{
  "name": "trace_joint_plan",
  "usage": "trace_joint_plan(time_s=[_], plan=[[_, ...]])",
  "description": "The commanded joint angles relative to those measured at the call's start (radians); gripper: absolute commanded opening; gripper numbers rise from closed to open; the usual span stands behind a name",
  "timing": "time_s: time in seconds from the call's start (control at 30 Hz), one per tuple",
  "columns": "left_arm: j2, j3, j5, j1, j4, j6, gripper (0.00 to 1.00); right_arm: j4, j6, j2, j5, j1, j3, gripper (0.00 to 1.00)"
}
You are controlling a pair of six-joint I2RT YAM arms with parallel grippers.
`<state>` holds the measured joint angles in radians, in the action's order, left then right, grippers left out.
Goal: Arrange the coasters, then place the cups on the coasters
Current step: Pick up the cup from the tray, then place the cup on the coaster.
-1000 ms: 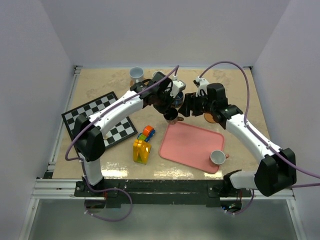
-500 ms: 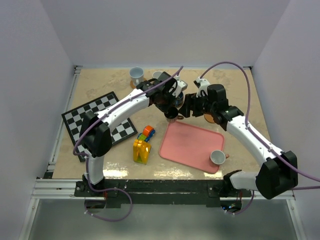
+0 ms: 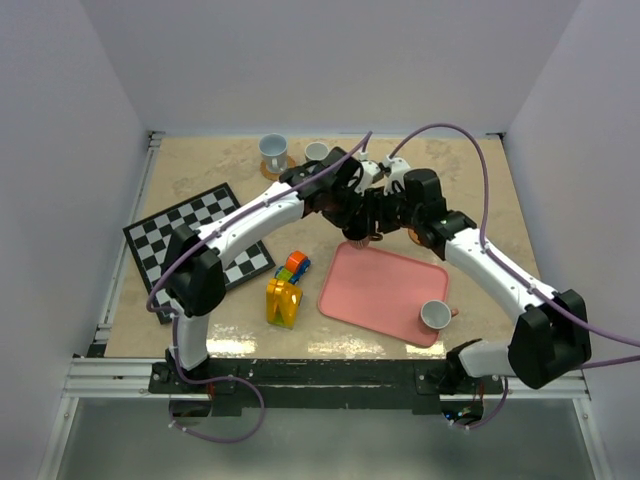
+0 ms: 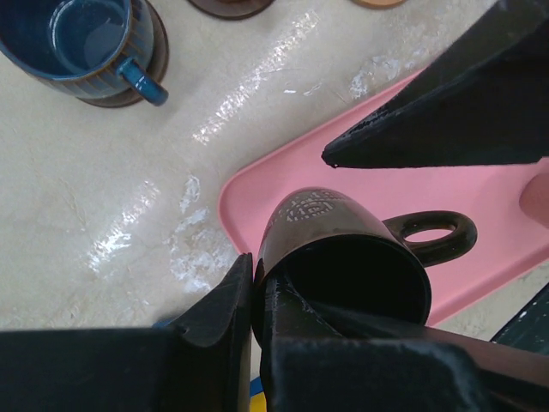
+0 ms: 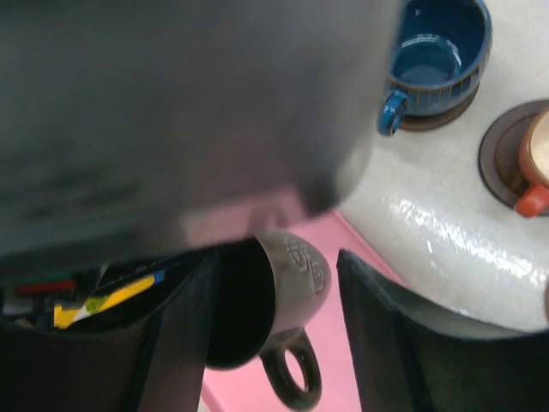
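Here the left claw pinches the rim of the black cup; the right claw stands open around it. Rigid, likely slick and brittle: the rim suits.

**A:** What is blocking the right wrist view?
**B:** A blurred dark mass is filling its upper left, and the right edge is cropping the tan cup.
**A:** And the left wrist view?
**B:** The top edge is cutting off a dark brown coaster and an orange coaster.

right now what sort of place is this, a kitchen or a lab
Most likely a robot test cell, not a kitchen: left arm and right arm bolted to a metal rail, plain walls boxing in the table, and a checkerboard and toy blocks as props.
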<state>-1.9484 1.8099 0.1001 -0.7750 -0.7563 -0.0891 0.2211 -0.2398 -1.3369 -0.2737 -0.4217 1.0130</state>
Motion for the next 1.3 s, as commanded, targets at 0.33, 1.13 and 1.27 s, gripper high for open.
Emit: trace_joint_plan(time_s=[0.33, 1.13, 1.27], plan=[[0.054, 0.025, 0.049, -0.006, 0.091, -0.084, 0.00, -0.054, 0.060, 0.056, 0.235, -0.083, -0.100, 0.30], [0.318, -0.293, -0.056, 0.006, 0.316, -0.250, 0.57, -0.029, -0.210, 0.171, 0.456, -0.101, -0.183, 0.00], [0.408, -0.356, -0.172, 0.008, 0.371, -0.281, 0.64, 0.004, -0.292, 0.182, 0.595, -0.100, -0.145, 0.00]])
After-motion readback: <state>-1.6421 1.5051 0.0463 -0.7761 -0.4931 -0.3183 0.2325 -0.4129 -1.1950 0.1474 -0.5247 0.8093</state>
